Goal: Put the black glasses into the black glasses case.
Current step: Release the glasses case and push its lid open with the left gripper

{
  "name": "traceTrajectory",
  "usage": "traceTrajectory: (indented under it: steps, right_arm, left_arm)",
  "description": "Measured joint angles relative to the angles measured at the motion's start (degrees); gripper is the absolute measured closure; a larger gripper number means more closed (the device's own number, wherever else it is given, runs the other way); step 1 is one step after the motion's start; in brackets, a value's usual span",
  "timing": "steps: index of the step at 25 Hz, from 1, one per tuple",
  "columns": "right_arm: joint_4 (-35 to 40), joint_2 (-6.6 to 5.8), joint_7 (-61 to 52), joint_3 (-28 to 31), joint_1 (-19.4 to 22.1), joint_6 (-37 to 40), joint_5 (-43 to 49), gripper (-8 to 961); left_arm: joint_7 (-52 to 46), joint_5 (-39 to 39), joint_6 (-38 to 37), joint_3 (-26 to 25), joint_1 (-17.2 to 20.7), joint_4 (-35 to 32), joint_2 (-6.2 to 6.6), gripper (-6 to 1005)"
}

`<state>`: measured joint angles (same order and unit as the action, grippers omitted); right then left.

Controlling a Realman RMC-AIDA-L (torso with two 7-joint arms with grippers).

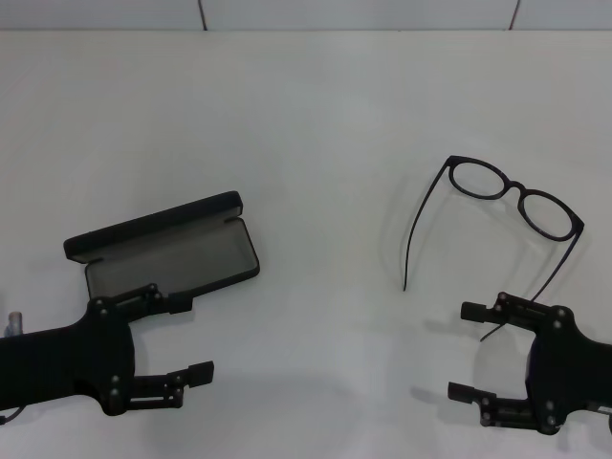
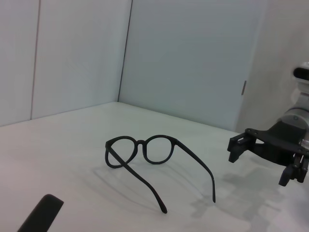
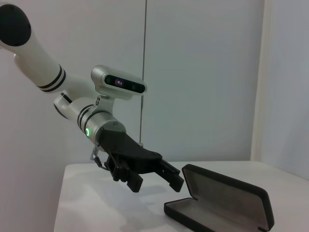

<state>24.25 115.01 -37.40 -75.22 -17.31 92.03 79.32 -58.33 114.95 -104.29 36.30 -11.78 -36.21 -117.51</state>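
Observation:
The black glasses (image 1: 516, 196) rest on the white table at the right, temple arms unfolded and pointing toward me; they also show in the left wrist view (image 2: 145, 154). The black glasses case (image 1: 172, 251) lies open at the left, grey lining up and lid tilted back, and shows in the right wrist view as well (image 3: 222, 203). My left gripper (image 1: 191, 337) is open just in front of the case's near edge, holding nothing. My right gripper (image 1: 467, 351) is open too, low at the right, close to one temple arm's tip and empty.
The white table (image 1: 316, 115) runs back to a pale wall. The left wrist view shows the right gripper (image 2: 263, 162) beyond the glasses. The right wrist view shows the left gripper (image 3: 154, 176) beside the case.

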Motion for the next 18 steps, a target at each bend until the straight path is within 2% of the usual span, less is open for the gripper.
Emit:
traceTrajectory:
  steps: [18]
  right_arm:
    - [-0.44, 0.21, -0.27, 2.45, 0.00, -0.04, 0.05, 172]
  left_arm:
    - [0.93, -0.65, -0.76, 0.20, 0.51, -0.01, 0.45, 114]
